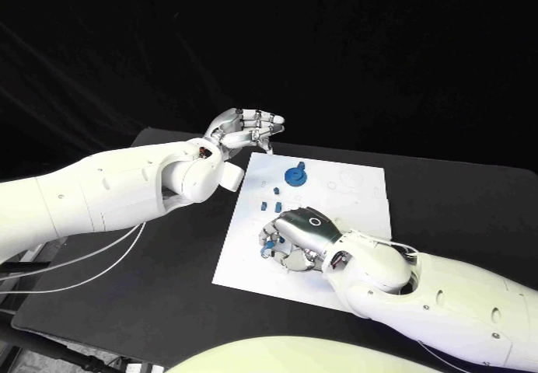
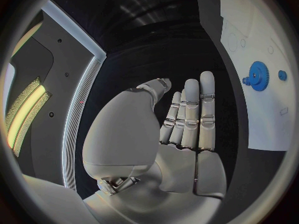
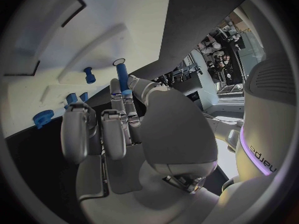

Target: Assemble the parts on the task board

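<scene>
— What sort of place is this looking like?
— A robotics lab: black drapes (image 1: 370,70) are hanging behind the black tabletop (image 1: 471,202), and cables (image 1: 84,260) are trailing off its left edge.

The left arm entered from the left edge of the head view, its hand (image 1: 243,128) raised in the upper middle, fingers (image 2: 198,109) extended side by side, holding nothing. The right arm came in from the lower right; its hand (image 1: 298,235) hung palm-down at centre, fingertips (image 3: 123,95) pinching a small blue piece.
</scene>
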You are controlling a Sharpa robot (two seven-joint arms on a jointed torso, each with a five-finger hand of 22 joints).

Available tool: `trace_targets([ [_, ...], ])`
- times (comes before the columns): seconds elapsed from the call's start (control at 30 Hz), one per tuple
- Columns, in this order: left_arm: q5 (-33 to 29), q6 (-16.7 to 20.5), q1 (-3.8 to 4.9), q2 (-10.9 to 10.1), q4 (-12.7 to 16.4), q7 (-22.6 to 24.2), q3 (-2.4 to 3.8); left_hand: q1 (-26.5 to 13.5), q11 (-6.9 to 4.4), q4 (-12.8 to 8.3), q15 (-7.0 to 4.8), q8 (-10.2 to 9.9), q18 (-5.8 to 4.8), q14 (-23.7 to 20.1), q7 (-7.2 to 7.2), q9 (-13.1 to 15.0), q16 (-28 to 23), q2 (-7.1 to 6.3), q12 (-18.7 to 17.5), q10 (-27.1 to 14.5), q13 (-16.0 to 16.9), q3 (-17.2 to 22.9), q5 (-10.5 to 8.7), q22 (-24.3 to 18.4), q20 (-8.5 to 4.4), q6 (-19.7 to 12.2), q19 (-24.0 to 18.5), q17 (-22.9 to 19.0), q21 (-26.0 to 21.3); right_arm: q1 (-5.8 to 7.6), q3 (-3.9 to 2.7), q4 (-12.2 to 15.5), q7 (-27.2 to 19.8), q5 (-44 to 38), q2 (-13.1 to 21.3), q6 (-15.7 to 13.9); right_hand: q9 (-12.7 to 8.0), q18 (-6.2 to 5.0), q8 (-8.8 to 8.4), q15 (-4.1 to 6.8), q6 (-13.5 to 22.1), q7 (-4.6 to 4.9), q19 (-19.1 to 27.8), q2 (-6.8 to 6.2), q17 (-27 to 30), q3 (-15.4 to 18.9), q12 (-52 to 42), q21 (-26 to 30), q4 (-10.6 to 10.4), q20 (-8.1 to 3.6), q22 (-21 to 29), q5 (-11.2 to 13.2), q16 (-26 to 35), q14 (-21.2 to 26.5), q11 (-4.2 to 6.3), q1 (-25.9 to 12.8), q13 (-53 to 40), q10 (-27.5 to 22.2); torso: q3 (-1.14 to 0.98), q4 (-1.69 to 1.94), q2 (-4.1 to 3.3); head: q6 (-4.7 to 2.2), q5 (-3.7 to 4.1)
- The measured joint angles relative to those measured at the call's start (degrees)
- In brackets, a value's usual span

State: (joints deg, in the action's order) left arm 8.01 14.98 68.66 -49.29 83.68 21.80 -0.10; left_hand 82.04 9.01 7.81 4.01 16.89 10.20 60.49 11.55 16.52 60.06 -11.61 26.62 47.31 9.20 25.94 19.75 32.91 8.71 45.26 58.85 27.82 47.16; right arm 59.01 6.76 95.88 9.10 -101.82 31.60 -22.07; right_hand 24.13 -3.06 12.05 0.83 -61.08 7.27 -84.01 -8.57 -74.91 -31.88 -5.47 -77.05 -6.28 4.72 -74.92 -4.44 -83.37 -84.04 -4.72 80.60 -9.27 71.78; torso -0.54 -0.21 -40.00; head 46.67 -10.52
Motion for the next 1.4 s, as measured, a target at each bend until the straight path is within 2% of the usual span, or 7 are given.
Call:
trace_targets([
  [0.3, 0.0, -0.05, 0.0, 0.03, -0.06, -0.03, -0.01, 0.0, -0.21, 0.0, 0.0, 0.0, 0.0, 0.0, -0.09, 0.0, 0.0, 0.0, 0.0, -0.21, 0.05, 0.0, 0.0, 0.0, 0.0, -0.34, 0.0, 0.0, 0.0, -0.25, 0.11, -0.62, -0.13, -0.46, -0.33, 0.29, -0.01, 0.0, 0.0, 0.0, 0.01, 0.0, 0.0, -0.35, 0.01, -0.54, 0.08, 0.0, 0.54, 0.0, 0.01, 0.01, 0.0, 0.0, -0.09, -0.36, 0.0, 0.09, -0.03, -0.13, 0.01, 0.34, -0.49],
  [0.8, 0.0, -0.09, 0.0, -0.07, -0.1, -0.11, -0.03, 0.0, -0.21, 0.0, 0.0, 0.0, 0.0, 0.0, -0.1, 0.0, 0.0, 0.0, 0.0, -0.21, 0.06, 0.0, 0.0, 0.0, 0.0, -0.32, 0.0, 0.01, 0.0, -0.29, 0.15, -0.62, 0.04, -1.51, -0.29, 1.81, 0.07, 0.0, -0.17, 0.0, 0.1, -0.1, 0.0, -0.34, 0.0, -1.25, 0.44, 0.0, 1.25, 0.0, 0.02, -0.22, 0.0, 0.0, -0.09, -0.35, -0.01, 0.09, -0.03, -0.09, 0.01, 0.55, -0.59],
  [0.97, 0.0, -0.09, 0.0, -0.09, -0.08, -0.13, -0.04, 0.0, -0.19, -0.01, 0.0, 0.08, 0.0, 0.0, -0.1, 0.0, 0.0, 0.0, 0.0, -0.22, 0.05, 0.01, 0.0, 0.0, 0.0, -0.32, 0.0, 0.0, 0.0, -0.24, 0.17, -1.01, 0.35, -1.94, -0.93, 2.04, 0.03, 0.0, -0.45, 0.0, 1.44, 0.81, 0.0, -0.27, -0.04, -1.6, 0.95, 0.5, 1.6, 0.0, -0.03, -0.22, 0.0, 0.0, -0.1, -0.52, -0.02, 0.1, 0.0, -0.13, 0.01, 0.49, -0.53],
  [1.07, 0.0, -0.09, 0.0, -0.09, -0.07, -0.14, -0.04, 0.0, 0.0, -0.16, 0.0, 0.34, 0.0, 0.0, -0.1, 0.0, 0.0, 0.0, 0.2, -0.41, 0.05, 0.17, 0.0, 0.0, 0.0, -0.32, 0.0, -0.05, 0.0, -0.21, 0.23, -1.38, 0.64, -2.15, -1.47, 2.03, -0.36, 0.0, -1.56, -0.43, 3.14, 1.52, 0.0, -1.15, -0.04, -2.2, 1.64, 0.85, 2.2, 0.0, -0.03, -0.35, 0.0, 0.0, 0.23, -2.7, 0.33, -0.23, 0.02, -0.12, 0.01, 0.44, -0.43],
  [1.13, 0.01, -0.09, 0.0, -0.09, -0.07, -0.15, -0.04, 0.0, 0.0, -0.16, 0.0, 0.34, 0.0, 0.0, -0.1, 0.0, 0.0, 0.0, 0.2, -0.41, 0.05, 0.17, 0.0, 0.0, 0.0, -0.32, 0.0, -0.05, 0.0, -0.21, 0.3, -1.51, 0.83, -2.26, -1.73, 2.02, -0.58, 0.0, -1.96, -0.44, 3.64, 1.97, 0.0, -1.95, -0.04, -2.11, 1.64, 1.16, 2.1, 0.44, -0.03, -0.57, 0.0, 0.03, 0.35, -3.49, 0.4, -0.82, 0.03, -0.09, 0.01, 0.43, -0.37],
  [1.27, 0.01, -0.09, 0.0, -0.08, -0.07, -0.16, -0.04, 0.0, 0.0, -0.16, 0.0, 0.34, 0.0, 0.0, -0.1, 0.0, 0.0, 0.0, 0.2, -0.41, 0.05, 0.16, 0.0, 0.0, 0.0, -0.32, 0.0, -0.05, 0.0, -0.26, 0.45, -1.69, 1.17, -2.38, -2.06, 2.01, -1.0, 0.0, -2.99, -0.82, 4.94, 2.21, 0.0, -3.26, -0.03, -1.38, 1.53, 1.52, 1.38, 0.85, -0.02, -1.23, 0.0, 0.01, -0.22, -5.28, 0.46, -1.71, 0.04, -0.03, 0.01, 0.44, -0.32],
  [1.4, 0.01, -0.09, 0.0, -0.07, -0.13, -0.17, -0.04, 0.0, 0.0, -0.16, 0.0, 0.34, 0.0, 0.0, -0.1, 0.0, 0.0, 0.0, 0.2, -0.41, 0.04, 0.16, 0.0, 0.0, 0.0, -0.32, 0.0, -0.05, 0.0, -0.31, 0.52, -1.83, 1.5, -2.44, -2.11, 2.05, -1.09, 0.0, -2.99, -0.82, 5.03, 2.17, 0.0, -3.89, 0.0, -1.06, 1.53, 1.52, 1.06, 0.85, -0.02, -1.89, 0.0, 0.01, -0.5, -5.9, 0.47, -1.99, 0.04, -0.04, 0.01, 0.52, -0.32],
])
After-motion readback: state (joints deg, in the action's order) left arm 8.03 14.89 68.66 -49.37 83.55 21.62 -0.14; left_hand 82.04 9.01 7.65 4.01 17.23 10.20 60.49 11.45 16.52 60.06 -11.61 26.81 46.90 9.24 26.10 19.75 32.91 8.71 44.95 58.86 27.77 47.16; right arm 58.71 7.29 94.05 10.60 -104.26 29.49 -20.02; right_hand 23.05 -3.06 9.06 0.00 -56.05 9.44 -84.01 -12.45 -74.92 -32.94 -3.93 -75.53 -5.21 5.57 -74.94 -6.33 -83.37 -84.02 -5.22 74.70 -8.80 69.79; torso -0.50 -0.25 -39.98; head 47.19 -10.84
